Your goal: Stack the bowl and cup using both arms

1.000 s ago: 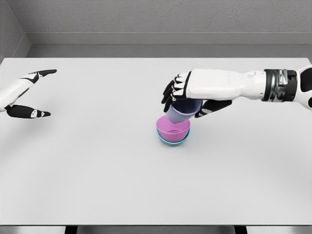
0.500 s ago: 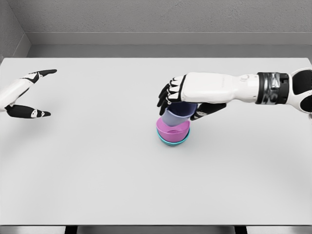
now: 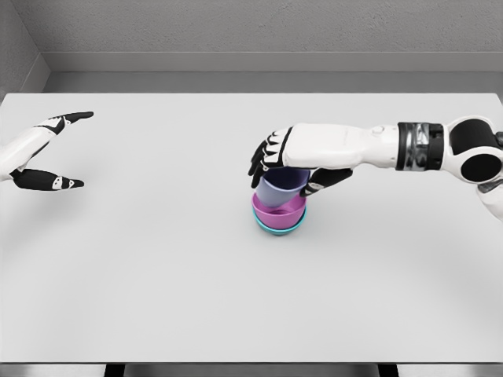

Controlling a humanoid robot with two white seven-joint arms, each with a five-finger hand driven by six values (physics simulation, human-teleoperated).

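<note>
A pink bowl (image 3: 279,210) is nested in a teal bowl (image 3: 277,228) near the middle of the white table (image 3: 157,267). A lavender cup (image 3: 280,187) is held at the mouth of the pink bowl, leaning slightly left. My right hand (image 3: 287,169) reaches in from the right and covers the cup's top, its black fingers and thumb wrapped around the rim. My left hand (image 3: 55,149) hovers at the far left edge, fingers spread, holding nothing.
A grey wall runs behind the table's far edge. The table's front edge lies along the bottom of the view.
My right hand has lowered the cup and moved it slightly left, from tilted above the bowls to still tilted at the mouth of the pink bowl. The left hand has not moved.
</note>
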